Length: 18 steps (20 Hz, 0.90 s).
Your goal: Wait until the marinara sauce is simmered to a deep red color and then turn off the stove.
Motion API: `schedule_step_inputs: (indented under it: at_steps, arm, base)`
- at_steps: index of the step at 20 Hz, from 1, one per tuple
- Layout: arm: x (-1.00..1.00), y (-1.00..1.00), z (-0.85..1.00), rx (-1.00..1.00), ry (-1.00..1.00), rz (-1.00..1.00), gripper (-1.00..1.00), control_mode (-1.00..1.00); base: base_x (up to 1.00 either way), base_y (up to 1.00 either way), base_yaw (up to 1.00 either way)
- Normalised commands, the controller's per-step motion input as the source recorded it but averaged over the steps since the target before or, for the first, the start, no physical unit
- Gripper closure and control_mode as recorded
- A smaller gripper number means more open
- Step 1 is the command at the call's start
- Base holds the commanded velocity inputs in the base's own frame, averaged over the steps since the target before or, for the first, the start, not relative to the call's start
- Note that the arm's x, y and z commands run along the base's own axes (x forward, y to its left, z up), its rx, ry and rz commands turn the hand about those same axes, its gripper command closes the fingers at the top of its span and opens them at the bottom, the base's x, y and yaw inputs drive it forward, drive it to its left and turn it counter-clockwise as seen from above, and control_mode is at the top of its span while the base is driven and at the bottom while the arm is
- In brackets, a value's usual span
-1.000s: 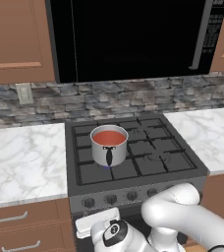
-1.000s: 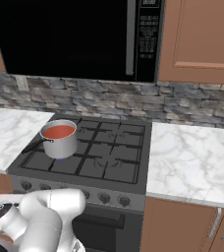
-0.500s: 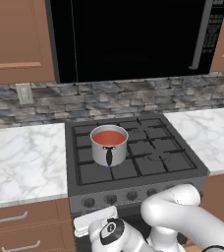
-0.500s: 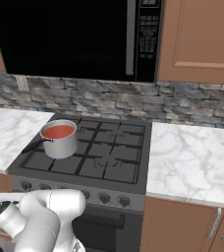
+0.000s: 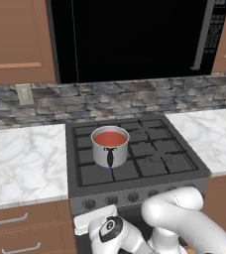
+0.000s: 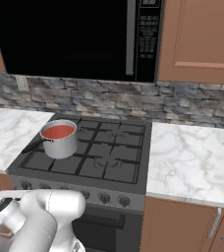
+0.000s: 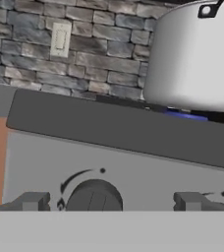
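Main risk, as a judgement: the claw turns a knob too early. The marinara sauce reads orange-red in both base views, not clearly deep red, so the wait may not be over. A blue flame shows under the pot, up and to the right of the claw, so that burner is on.

Second risk: wrong knob. The knob sits between the fingertips, slightly left of centre, at the left end of the stove's front panel. Whether it controls the lit burner can't be read from its markings. Turning another one leaves the flame on or lights a second burner.

Third risk: slip. The knob is small and round; an off-centre closing could skid off or turn it only partway.

Claw state: fingers wide apart, one tip on each side of the knob, clear gap on both sides, holding nothing, touching nothing I can see. It faces the stove front head-on, low, just below the cooktop edge.

The sauce is in the steel pot on the front-left grate, above the claw and a little to its right. The worktop lies left of the claw, a wall outlet up-left on the stone backsplash.
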Motion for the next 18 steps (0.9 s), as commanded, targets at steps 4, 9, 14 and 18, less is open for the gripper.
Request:
schedule_step_inputs:
  at_steps: [4, 9, 14, 18]
  arm:
    - [0.15, 0.0, -0.06, 0.0, 0.0, 0.0, -1.0, -1.0]
    - [0.1, 0.0, -0.21, 0.0, 0.01, 0.0, -1.0, -1.0]
    - [0.07, 0.0, -0.14, 0.0, 0.0, 0.0, -1.0, -1.0]
    - [0.05, 0.0, -0.12, 0.0, 0.0, 0.0, -1.0, -1.0]
  base:
    - [0.0, 0.0, 0.0]
    - [0.0, 0.0, 0.0]
    - [0.0, 0.0, 0.0]
    - [0.0, 0.0, 0.0]
